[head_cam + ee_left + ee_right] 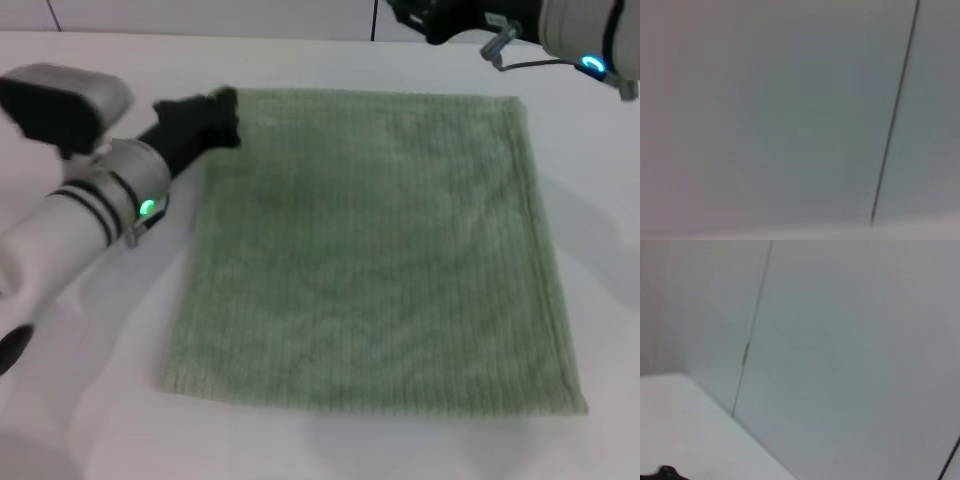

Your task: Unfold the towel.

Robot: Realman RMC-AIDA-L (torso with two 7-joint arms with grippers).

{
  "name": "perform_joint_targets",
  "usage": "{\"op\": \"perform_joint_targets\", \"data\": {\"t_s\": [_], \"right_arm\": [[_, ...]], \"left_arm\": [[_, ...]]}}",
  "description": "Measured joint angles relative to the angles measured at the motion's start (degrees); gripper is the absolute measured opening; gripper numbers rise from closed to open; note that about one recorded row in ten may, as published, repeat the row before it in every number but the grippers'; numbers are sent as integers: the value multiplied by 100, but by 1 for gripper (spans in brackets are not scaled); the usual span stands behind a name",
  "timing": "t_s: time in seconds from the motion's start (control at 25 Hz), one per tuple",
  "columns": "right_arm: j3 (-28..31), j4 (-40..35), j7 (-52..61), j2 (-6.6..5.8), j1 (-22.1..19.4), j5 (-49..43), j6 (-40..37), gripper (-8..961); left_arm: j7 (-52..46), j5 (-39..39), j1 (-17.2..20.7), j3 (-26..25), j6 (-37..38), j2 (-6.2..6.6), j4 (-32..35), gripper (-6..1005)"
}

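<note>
The pale sage-green towel lies spread flat as one wide square on the white table in the head view. My left gripper is at the towel's far left corner, its black tip touching or overlapping the hem there. My right gripper is raised beyond the towel's far edge, partly cut off at the top of the head view and apart from the cloth. Neither wrist view shows the towel.
The towel's near edge lies close to the table's front. Both wrist views show a pale wall with a dark seam. The right wrist view also shows a strip of the table.
</note>
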Motion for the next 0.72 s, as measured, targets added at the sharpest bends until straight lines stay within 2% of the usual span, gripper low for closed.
{"op": "perform_joint_targets", "data": {"t_s": [0.08, 0.12, 0.16, 0.28, 0.48, 0.6, 0.72], "right_arm": [[-70, 262, -725, 0, -212, 827, -456, 434], [-70, 262, -725, 0, -212, 827, -456, 434], [-102, 462, -1181, 0, -283, 1353, -775, 434], [-124, 691, -1657, -1, -301, 1820, -1205, 435], [-375, 728, -2183, -1, -261, 1871, -1702, 435], [-444, 688, -2317, -1, -244, 1754, -1735, 435], [-393, 644, -2336, -5, -235, 1703, -1799, 558]], "left_arm": [[23, 4, 409, -343, 1064, 0, 0, 1], [23, 4, 409, -343, 1064, 0, 0, 1], [52, 4, 510, -436, 1314, -2, 0, 1], [157, -9, 848, -641, 2017, -2, 3, 1], [157, -17, 956, -729, 2187, 17, 11, 1], [159, -18, 959, -746, 2199, 21, 15, 2], [159, -9, 957, -840, 2215, 38, 17, 7]]}}
